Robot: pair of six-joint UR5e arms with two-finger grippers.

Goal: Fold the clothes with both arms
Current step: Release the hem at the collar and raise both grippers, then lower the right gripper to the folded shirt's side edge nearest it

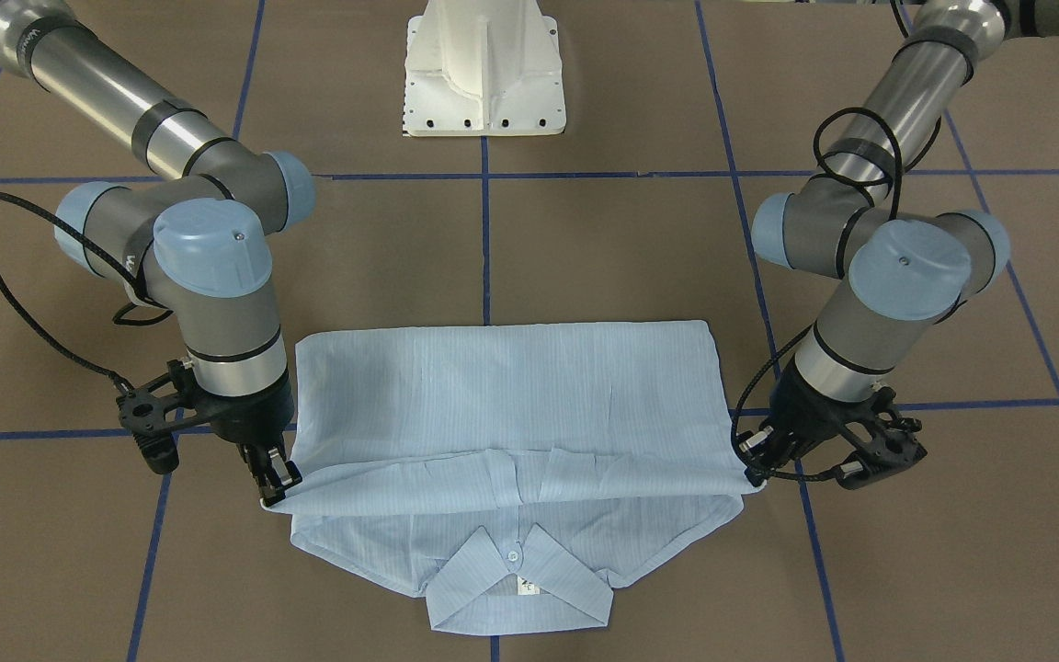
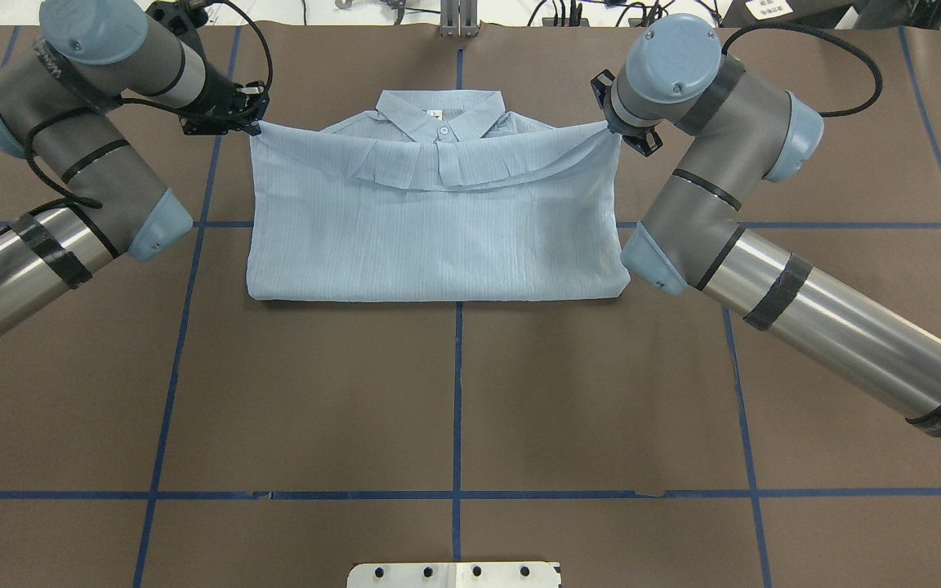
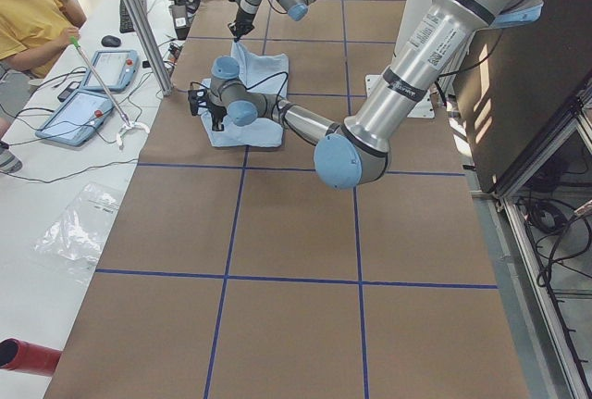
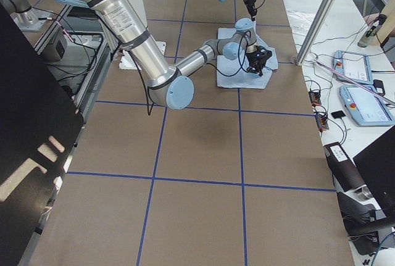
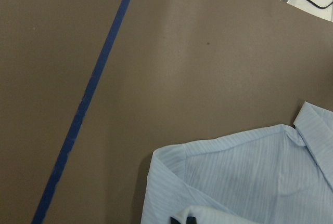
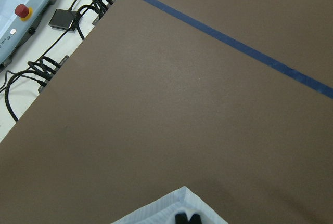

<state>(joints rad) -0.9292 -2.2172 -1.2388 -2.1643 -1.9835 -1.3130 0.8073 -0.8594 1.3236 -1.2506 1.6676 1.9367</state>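
The thin light-blue button-up shirt [image 1: 502,395] carries fine stripes of a paler tone. Its small round collar button [image 1: 512,555] is white, and the little label [image 1: 527,586] inside the collar is white with dark print. The flat table covering [image 1: 603,257] is matte brown, crossed by a grid of dark-blue tape lines [image 1: 485,239]. The left jointed metal arm [image 1: 870,336] and the right jointed metal arm [image 1: 226,322] are dark grey with shiny silver tubes, black bands and light-blue joint caps. The left two-finger gripper [image 1: 755,473] and right two-finger gripper [image 1: 277,487] are black. The bolted pedestal base [image 1: 485,74] is white.
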